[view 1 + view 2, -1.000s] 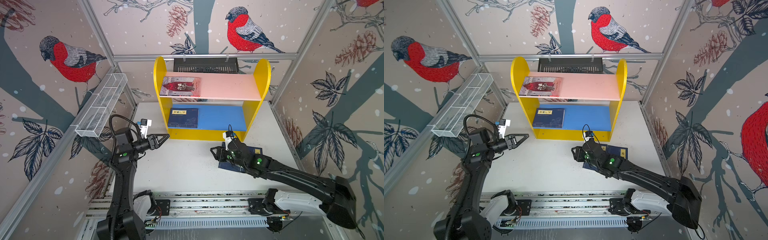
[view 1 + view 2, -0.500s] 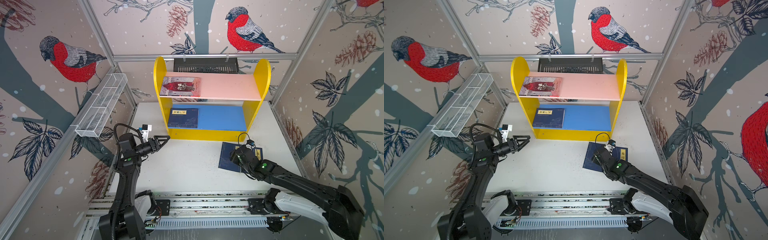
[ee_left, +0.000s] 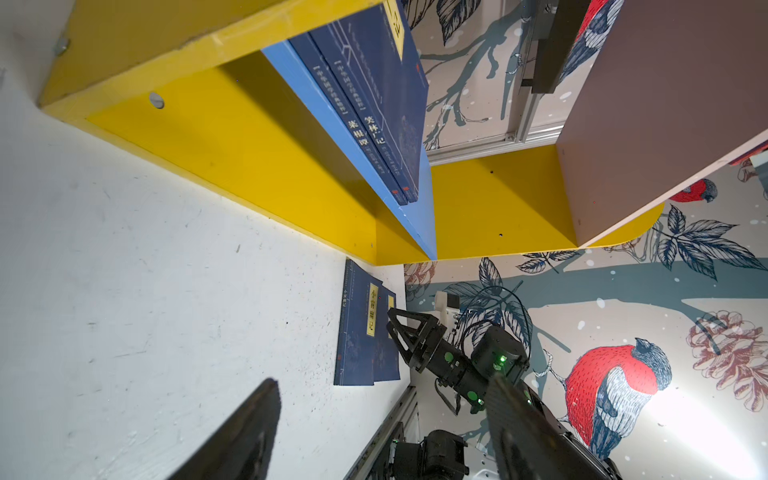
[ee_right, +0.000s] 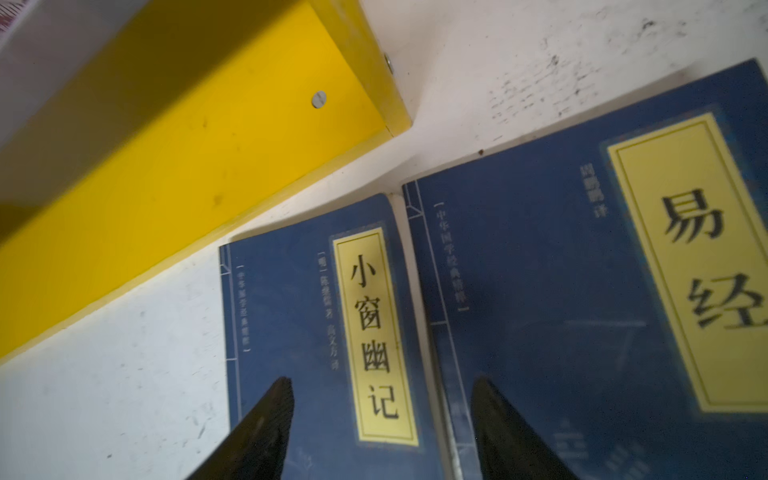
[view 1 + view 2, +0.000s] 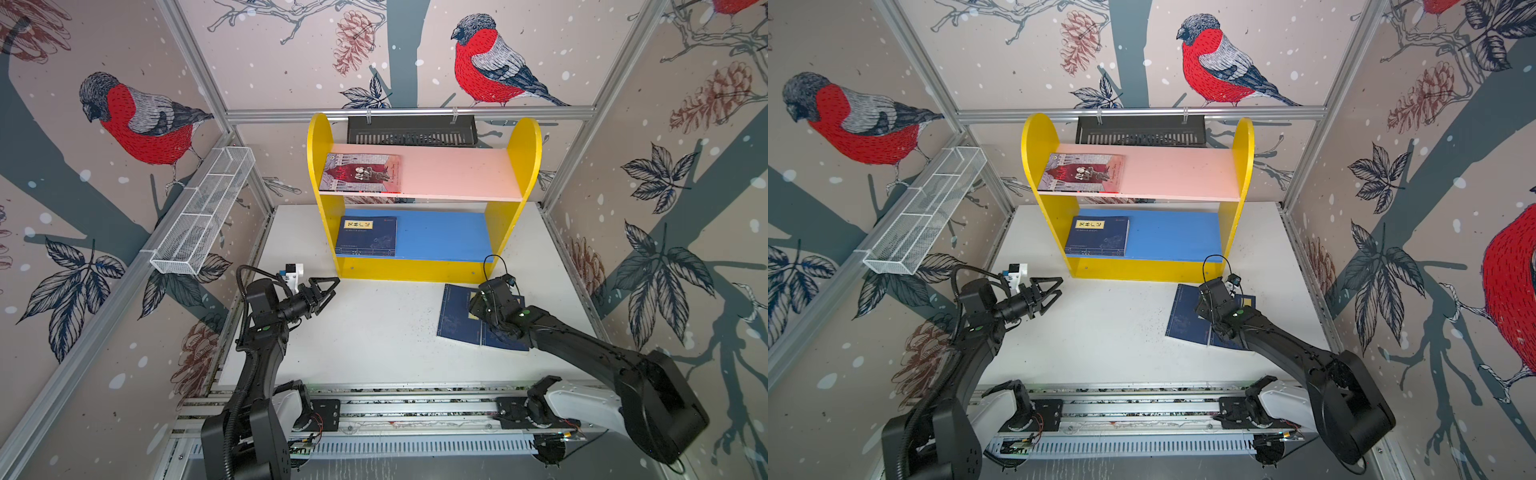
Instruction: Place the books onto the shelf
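Note:
The shelf (image 5: pixel 322 195) (image 5: pixel 1034 183) stands at the back of the table, with yellow sides, a pink upper board and a blue lower board. A grey-and-red book (image 5: pixel 360 173) lies on the pink board. Two stacked navy books (image 3: pixel 374 95) (image 5: pixel 366 236) lie on the blue board. Two more navy books (image 5: pixel 456 316) (image 4: pixel 291 316) lie side by side on the table in front of the shelf's right end. My right gripper (image 5: pixel 476 305) (image 4: pixel 382 380) hovers open just above them, holding nothing. My left gripper (image 5: pixel 328 289) (image 3: pixel 382 380) is open and empty near the shelf's left foot.
A white wire basket (image 5: pixel 203 216) hangs on the left wall. A black slotted tray (image 5: pixel 411 129) hangs on the rail behind the shelf. The table (image 5: pixel 374 332) is white, with the arms' rail (image 5: pixel 395 409) along its front edge.
My right gripper swung right from the table's middle to above the two books. Both grippers' jaws spread wider. The left arm sank a little, its gripper staying near the shelf's left foot.

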Robot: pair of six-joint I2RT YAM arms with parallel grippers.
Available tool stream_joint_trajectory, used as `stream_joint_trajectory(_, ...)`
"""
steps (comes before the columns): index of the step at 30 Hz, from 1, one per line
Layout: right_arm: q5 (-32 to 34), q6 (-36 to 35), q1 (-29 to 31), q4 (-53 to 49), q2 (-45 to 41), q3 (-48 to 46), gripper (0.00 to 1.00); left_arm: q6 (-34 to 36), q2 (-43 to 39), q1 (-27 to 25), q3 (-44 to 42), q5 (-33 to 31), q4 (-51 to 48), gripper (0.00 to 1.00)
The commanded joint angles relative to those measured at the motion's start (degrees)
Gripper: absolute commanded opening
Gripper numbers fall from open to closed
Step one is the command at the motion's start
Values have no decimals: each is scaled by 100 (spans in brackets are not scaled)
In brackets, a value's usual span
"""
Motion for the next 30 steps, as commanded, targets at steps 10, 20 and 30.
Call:
stream_joint_trajectory(10, -601, -720, -60, 282, 1197, 508, 69, 84, -283, 6, -195, -477, 103, 69)
stream_joint_trajectory(20, -974, -992, 109, 711, 1282, 538, 66, 31, -191, 6, -279, -460, 179, 81)
stream_joint_trajectory(30, -1634, -606, 1255, 1332, 1449, 820, 66, 91, -61, -136, -406, -675, -79, 79)
